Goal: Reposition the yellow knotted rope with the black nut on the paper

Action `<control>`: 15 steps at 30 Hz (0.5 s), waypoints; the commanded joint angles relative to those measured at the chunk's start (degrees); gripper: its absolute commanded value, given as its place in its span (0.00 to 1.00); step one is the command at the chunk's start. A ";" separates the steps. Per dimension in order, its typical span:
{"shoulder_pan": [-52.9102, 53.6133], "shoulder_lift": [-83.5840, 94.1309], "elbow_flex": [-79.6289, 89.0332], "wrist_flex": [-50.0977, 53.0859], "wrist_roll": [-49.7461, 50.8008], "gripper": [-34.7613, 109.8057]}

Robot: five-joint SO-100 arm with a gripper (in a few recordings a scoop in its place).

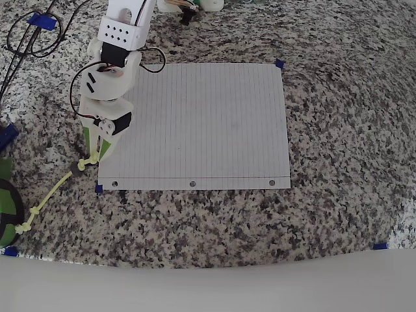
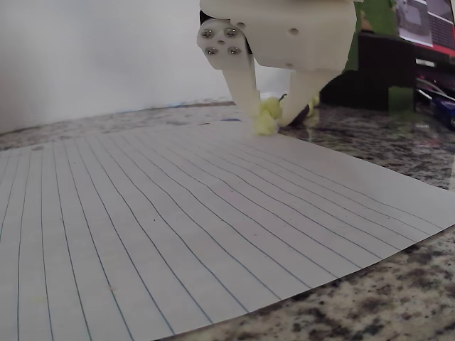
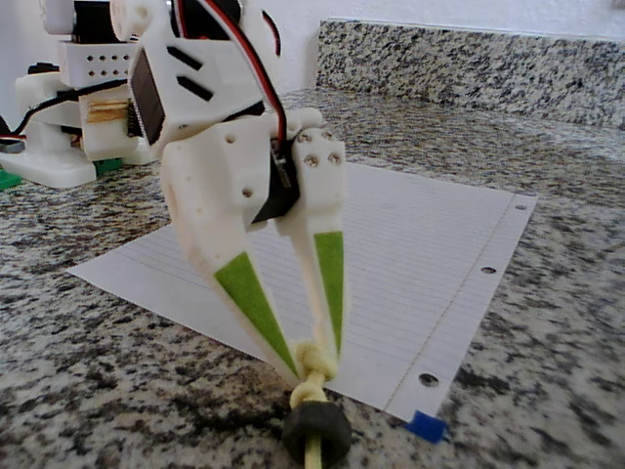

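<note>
The yellow knotted rope [image 1: 49,198] lies on the granite left of the paper [image 1: 201,123], running from a knot at the lower left up to the paper's bottom-left corner. My gripper [image 1: 95,156] is shut on the rope's upper knotted end [image 3: 314,360] at the paper's left edge. The black nut [image 3: 316,432] sits on the cord just below the fingertips, resting on the granite; from overhead the nut [image 1: 77,170] is right beside the corner. In the wrist view the gripper [image 2: 274,117] pinches the yellow knot [image 2: 268,116] just above the paper [image 2: 178,220].
Blue tape tabs [image 1: 99,188] mark the paper's corners. Black cables [image 1: 32,36] lie at the upper left, and a green object [image 1: 8,208] sits at the left edge. The arm's base [image 3: 68,127] stands at the upper left in the fixed view.
</note>
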 commanded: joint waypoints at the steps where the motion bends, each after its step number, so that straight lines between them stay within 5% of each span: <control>1: 0.62 1.05 -1.85 0.18 -0.62 0.24; 10: -0.44 8.35 -1.58 5.98 -7.21 0.24; 15: -1.93 15.03 -1.49 10.46 -19.86 0.24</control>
